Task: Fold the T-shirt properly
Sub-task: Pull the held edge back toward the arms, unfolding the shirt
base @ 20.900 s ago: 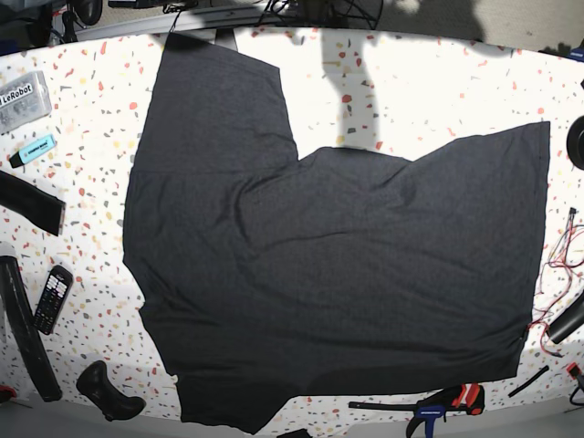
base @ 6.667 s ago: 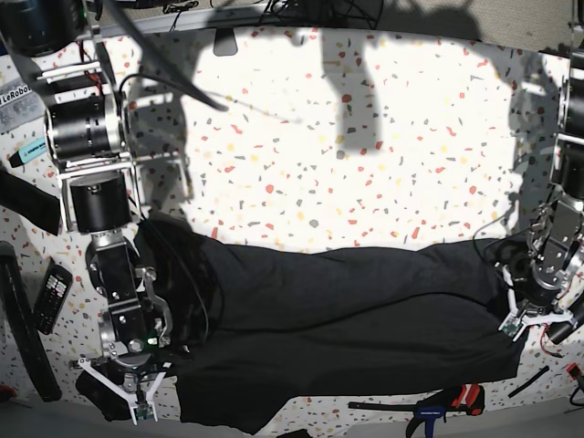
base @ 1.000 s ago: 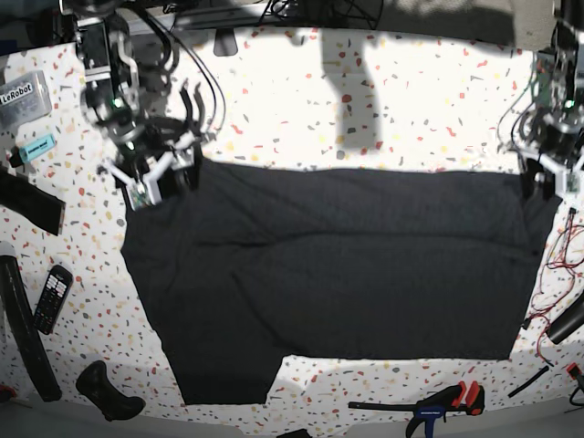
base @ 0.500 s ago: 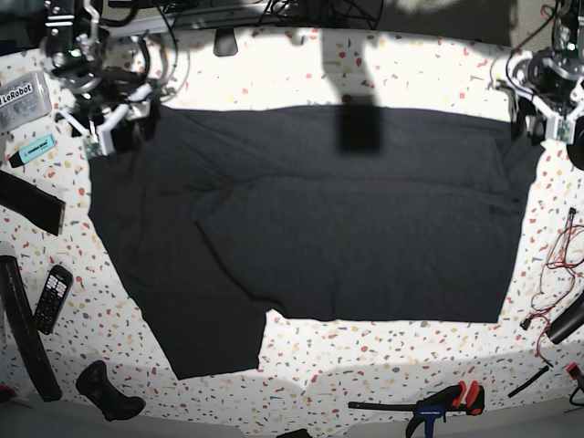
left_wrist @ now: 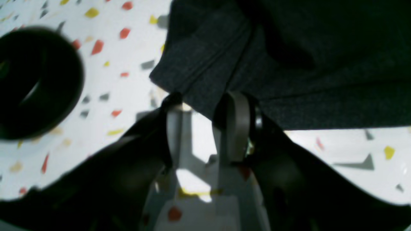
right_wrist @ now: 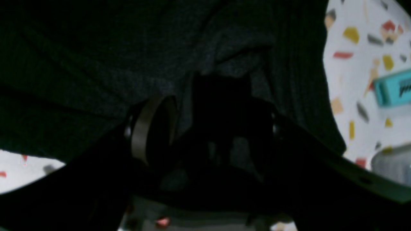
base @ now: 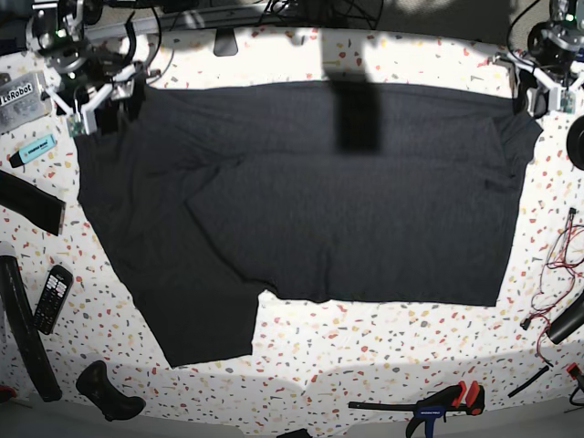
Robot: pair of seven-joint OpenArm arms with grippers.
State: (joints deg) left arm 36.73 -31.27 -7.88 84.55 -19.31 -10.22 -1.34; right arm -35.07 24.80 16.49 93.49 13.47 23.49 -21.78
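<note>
The T-shirt (base: 310,196) lies spread flat across the middle of the speckled desk (base: 383,365), its top edge drawn taut between two corners near the far rim. The left pincer (base: 544,91), at 2 o'clock in the base view, is at the shirt's upper corner there; the right pincer (base: 91,102), at 10 o'clock, grips the opposite upper corner. A sleeve-like flap hangs toward 7 o'clock.

Open desk runs along the whole near edge from 5 to 7 o'clock, and a narrow strip remains beyond the shirt's top edge at 12 o'clock. The side at 9 o'clock is crowded: a teal marker (base: 34,149), a calculator (base: 52,298) and a clear tag reading "LeRobot" (base: 22,96). A red-handled clamp (base: 429,403) lies at 5 o'clock.

The left wrist view shows what the base view cannot: the left pincer (left_wrist: 205,102) part open at a hemmed fabric edge (left_wrist: 205,67), with a dark ring (left_wrist: 35,83) just beside it. The right wrist view is very dark; the right pincer (right_wrist: 199,112) is buried in cloth, apparently grasping it, and the teal marker (right_wrist: 393,89) shows at 3 o'clock, its lettering unreadable.
</note>
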